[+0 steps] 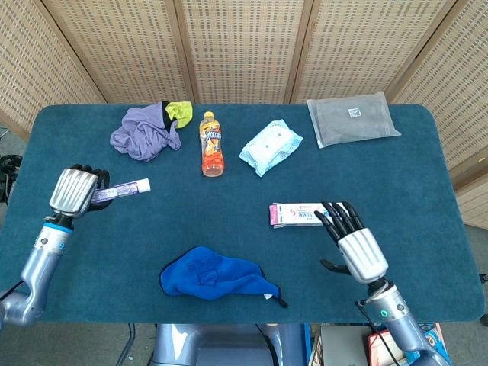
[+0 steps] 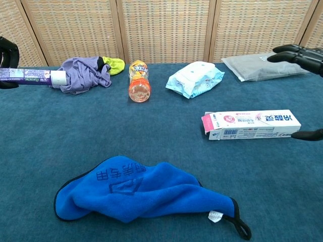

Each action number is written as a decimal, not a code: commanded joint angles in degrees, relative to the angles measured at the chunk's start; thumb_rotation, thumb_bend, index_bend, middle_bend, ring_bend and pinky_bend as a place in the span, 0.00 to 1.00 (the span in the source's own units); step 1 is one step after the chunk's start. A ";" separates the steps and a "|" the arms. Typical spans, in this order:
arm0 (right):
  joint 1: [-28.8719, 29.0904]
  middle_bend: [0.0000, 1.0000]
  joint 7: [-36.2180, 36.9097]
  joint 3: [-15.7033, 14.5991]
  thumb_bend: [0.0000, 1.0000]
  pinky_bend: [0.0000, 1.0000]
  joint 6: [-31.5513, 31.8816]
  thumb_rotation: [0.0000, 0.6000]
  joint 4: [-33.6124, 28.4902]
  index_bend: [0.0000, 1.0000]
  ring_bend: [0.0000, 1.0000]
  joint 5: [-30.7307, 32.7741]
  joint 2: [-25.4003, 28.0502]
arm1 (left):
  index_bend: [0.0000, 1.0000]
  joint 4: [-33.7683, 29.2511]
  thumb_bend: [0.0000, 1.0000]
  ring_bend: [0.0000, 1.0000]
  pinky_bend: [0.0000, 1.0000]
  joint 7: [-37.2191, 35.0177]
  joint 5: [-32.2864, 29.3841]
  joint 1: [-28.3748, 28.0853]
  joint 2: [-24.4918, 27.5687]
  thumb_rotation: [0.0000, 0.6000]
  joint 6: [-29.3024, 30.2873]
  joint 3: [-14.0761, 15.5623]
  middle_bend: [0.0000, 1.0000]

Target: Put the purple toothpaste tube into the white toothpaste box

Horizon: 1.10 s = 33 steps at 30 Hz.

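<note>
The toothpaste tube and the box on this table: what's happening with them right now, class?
The left hand holds the purple toothpaste tube lifted off the table, cap end pointing toward the middle. The white toothpaste box lies flat on the blue table, its pink flap end facing the tube. The right hand reaches over the box's far end with fingers spread, holding nothing. The tube is not yet in the box.

blue cloth (image 2: 141, 191) bears stitched chinese characters; print on the white toothpaste box (image 2: 251, 124) is too small to read.
</note>
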 commanded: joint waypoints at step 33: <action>19.31 0.00 -12.01 8.28 0.10 0.00 -32.93 1.00 4.95 0.15 0.00 39.32 -5.16 | 0.83 -3.33 0.26 0.55 0.51 1.04 4.60 1.00 2.49 1.00 3.21 0.19 0.65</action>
